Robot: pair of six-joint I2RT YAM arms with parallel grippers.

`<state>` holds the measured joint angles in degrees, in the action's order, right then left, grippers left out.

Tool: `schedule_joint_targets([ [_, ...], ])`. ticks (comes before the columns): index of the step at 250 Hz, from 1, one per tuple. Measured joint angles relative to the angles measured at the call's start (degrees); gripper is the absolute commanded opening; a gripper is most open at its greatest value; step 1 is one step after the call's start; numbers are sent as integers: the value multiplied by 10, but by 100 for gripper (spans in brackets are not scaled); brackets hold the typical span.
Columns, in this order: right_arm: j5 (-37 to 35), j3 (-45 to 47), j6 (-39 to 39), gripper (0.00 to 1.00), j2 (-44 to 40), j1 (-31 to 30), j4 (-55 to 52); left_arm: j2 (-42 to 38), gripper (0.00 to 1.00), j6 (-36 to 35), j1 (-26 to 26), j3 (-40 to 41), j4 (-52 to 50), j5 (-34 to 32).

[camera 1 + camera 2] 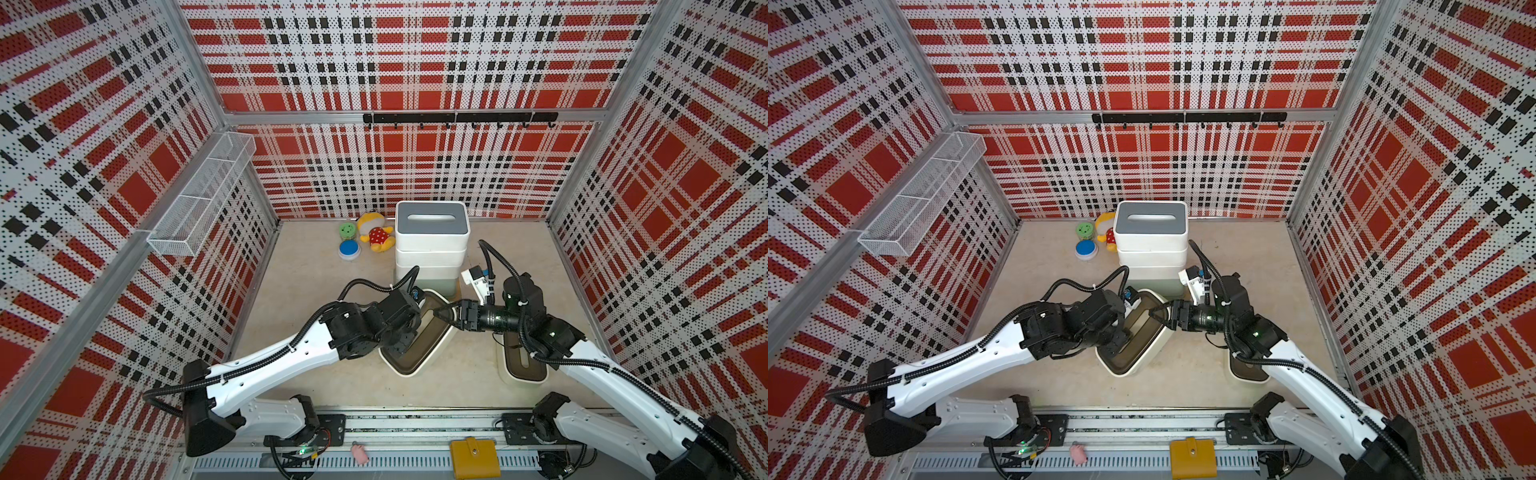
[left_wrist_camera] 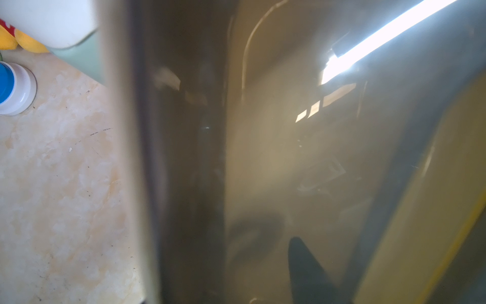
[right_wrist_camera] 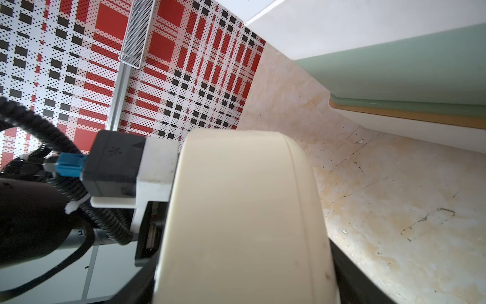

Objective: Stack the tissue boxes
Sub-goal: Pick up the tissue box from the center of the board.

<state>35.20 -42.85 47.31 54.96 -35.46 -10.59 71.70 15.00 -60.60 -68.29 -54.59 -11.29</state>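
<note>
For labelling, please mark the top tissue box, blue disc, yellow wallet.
top tissue box (image 1: 432,228), in a top view, grey lid
blue disc (image 1: 349,248), in a top view, centre
yellow wallet (image 1: 473,459), in a top view, cover

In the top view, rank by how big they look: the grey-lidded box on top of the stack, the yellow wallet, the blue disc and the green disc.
Largest: grey-lidded box, though it sits highest, so nearer the camera.
Next: yellow wallet.
Smallest: blue disc and green disc, too alike to rank.

No legible text, labels, brands or numbers anywhere
</note>
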Motion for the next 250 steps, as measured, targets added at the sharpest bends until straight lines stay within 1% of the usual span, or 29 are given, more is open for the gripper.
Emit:
schedule_joint_targets([
  [70, -3, 0, 5, 62, 3, 0, 6, 0, 51, -2, -2, 0, 1, -14],
  [128, -8, 0, 2, 58, 5, -5, 9, 0, 56, 0, -2, 0, -1, -21],
  [148, -15, 0, 0, 57, 1, -7, 5, 0, 60, 1, -2, 1, 3, -25],
  [188, -25, 0, -2, 51, -6, -9, -3, -1, 61, 10, -2, 1, 12, -30],
  [250, -28, 0, -2, 48, -6, -9, -3, -10, 65, 15, 2, 2, 15, -31],
])
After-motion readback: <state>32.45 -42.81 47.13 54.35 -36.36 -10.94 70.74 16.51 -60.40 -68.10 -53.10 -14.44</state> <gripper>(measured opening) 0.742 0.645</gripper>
